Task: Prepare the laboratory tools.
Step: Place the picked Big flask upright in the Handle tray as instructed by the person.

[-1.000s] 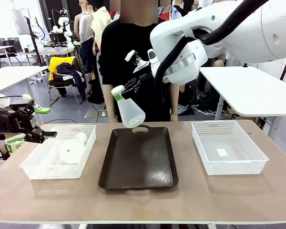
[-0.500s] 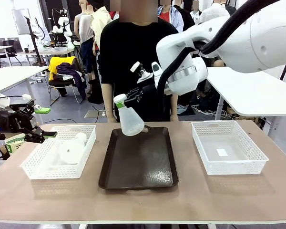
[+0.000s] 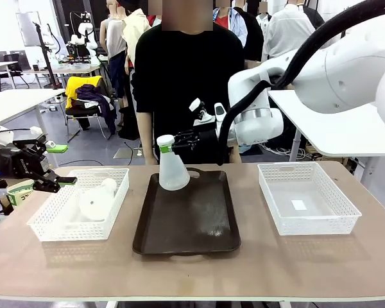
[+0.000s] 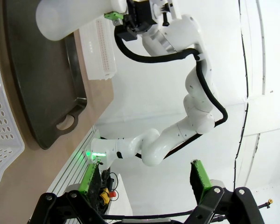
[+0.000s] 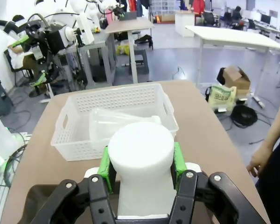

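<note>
Nearest, on the brown table [image 3: 276, 266], three things stand in a row: a white mesh left basket [image 3: 48, 234], a dark brown tray [image 3: 186, 224] in the middle and a white mesh right basket [image 3: 346, 215]. Spare flasks [image 3: 96, 200] lie on their sides in the left basket, and a small white slip [image 3: 299, 205] lies on the floor of the right one. Just outside the left basket, past the table's left edge, hangs the left gripper [image 3: 59, 165]. Its jaws are spread wide with nothing between them, and in its own wrist view the two green pads [image 4: 200, 175] stand far apart.

Farther back, at the tray's far end near the handle cut-out, the held flask [image 3: 172, 172] stands upright, neck up. I cannot tell whether its base touches the tray or hangs just above it. The right gripper [image 3: 167, 145] reaches in from the right and is clamped on the flask's neck, a green pad on each side; its wrist view looks down on the round white mouth between them. Beyond the table a person [image 3: 186, 70] in black stands at the far edge
</note>
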You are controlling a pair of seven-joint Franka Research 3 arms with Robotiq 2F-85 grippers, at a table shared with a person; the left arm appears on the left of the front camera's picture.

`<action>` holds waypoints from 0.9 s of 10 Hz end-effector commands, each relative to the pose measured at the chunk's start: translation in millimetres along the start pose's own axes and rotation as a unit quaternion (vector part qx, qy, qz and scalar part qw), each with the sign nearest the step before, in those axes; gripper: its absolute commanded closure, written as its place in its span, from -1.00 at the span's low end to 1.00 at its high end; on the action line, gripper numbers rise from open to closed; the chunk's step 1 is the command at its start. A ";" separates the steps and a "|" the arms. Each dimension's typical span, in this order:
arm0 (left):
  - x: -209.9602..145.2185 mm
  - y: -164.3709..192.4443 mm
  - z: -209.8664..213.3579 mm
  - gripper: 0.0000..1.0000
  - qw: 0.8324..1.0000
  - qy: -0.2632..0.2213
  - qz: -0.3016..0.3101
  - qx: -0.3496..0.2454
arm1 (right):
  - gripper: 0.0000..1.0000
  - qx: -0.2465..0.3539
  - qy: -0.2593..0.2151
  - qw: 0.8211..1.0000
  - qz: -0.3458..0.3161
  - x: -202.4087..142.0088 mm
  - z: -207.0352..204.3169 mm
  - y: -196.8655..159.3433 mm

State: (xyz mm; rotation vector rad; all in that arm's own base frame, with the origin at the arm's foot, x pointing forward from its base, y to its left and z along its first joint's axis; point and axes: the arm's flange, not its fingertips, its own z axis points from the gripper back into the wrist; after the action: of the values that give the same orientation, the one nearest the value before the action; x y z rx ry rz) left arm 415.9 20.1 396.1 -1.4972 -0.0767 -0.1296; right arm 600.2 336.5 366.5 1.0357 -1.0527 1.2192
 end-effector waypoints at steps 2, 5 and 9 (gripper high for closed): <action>0.1 -1.8 0.9 -1.00 1.000 0.000 0.003 0.007 | 1.00 -0.009 -0.047 0.999 -0.010 -18.1 4.2 -6.7; 0.1 -1.8 0.9 -1.00 1.000 0.000 0.003 0.007 | 1.00 -0.029 -0.043 0.998 -0.024 -32.7 11.6 -9.6; 0.1 -1.8 0.9 -1.00 1.000 0.000 0.003 0.007 | 1.00 -0.035 -0.031 0.998 -0.034 -52.2 12.6 -13.6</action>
State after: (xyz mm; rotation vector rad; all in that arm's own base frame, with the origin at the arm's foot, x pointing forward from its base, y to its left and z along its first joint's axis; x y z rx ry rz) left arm 415.9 20.1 396.1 -1.4972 -0.0766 -0.1296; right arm 614.9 309.7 325.5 1.0669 -1.0636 1.0952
